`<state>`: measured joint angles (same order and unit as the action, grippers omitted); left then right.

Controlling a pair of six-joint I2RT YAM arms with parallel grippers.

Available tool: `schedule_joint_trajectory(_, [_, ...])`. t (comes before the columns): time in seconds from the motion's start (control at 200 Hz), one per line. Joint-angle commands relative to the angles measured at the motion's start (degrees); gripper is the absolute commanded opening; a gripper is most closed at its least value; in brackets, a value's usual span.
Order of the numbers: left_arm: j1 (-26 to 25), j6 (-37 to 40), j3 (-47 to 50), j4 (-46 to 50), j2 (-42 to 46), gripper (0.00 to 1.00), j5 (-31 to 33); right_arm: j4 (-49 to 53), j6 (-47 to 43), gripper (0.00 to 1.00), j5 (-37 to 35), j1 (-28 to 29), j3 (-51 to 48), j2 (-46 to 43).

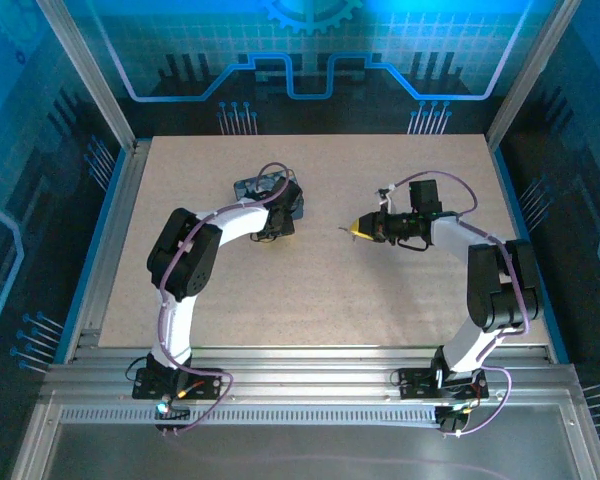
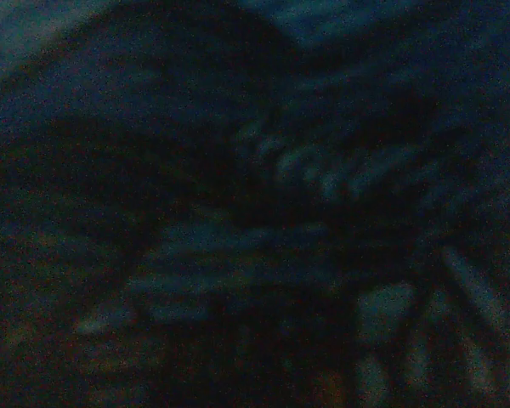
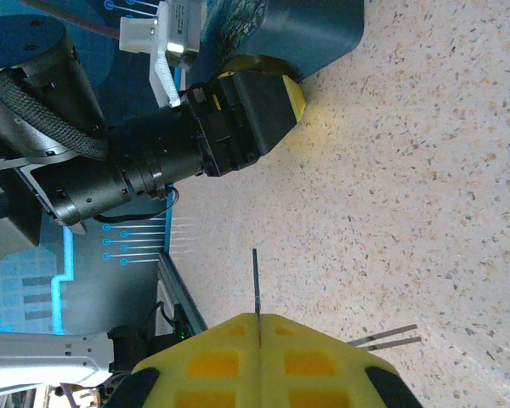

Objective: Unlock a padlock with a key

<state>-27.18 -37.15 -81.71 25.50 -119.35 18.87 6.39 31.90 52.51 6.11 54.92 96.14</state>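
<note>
Right wrist view, key (image 3: 256,285) pinched edge-on in closed right hand (image 3: 259,327), tip protruding forward.

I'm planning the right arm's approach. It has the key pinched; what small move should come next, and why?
Probably ease the right gripper leftward toward the left gripper by the box. The key juts from its shut fingers, aimed that way, with bare table between. What the left gripper holds I cannot tell, so go slowly.

The left gripper (image 1: 273,227) sits at the near edge of the box (image 1: 248,186) on the desk (image 1: 400,300). Well apart, the right gripper (image 1: 355,230) points left, the key (image 1: 342,231) jutting from its yellow fingers (image 1: 361,226).
</note>
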Motion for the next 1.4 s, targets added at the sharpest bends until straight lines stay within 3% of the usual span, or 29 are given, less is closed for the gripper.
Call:
schedule_joint_trajectory(0.0, [0.06,-1.29,-2.19,2.86,-2.23,0.55,1.78,-0.66,-0.71,0.00,0.83,0.74,-0.18,1.39])
schedule_joint_trajectory(0.325, [-0.86,-6.25,-4.73,6.67,-3.87,0.56,2.68,-1.76,-0.16,0.00,1.40,0.95,0.12,3.03])
schedule_joint_trajectory(0.675, [-0.64,-2.95,-5.01,5.79,-4.49,0.40,4.10,-1.36,-0.72,0.00,1.85,1.11,-0.55,3.08])
schedule_joint_trajectory(1.005, [-0.28,-0.21,-3.84,4.16,-3.10,0.14,2.33,-0.63,-0.92,0.00,1.66,1.98,-0.76,2.40])
schedule_joint_trajectory(1.23, [-0.26,1.52,-2.64,5.20,1.88,0.00,-7.80,0.12,-1.14,0.00,0.84,2.57,-0.71,1.10])
schedule_joint_trajectory(1.395, [0.91,1.72,-3.62,9.10,4.50,0.00,-20.63,0.86,-1.43,0.00,0.00,2.95,-1.26,-0.80])
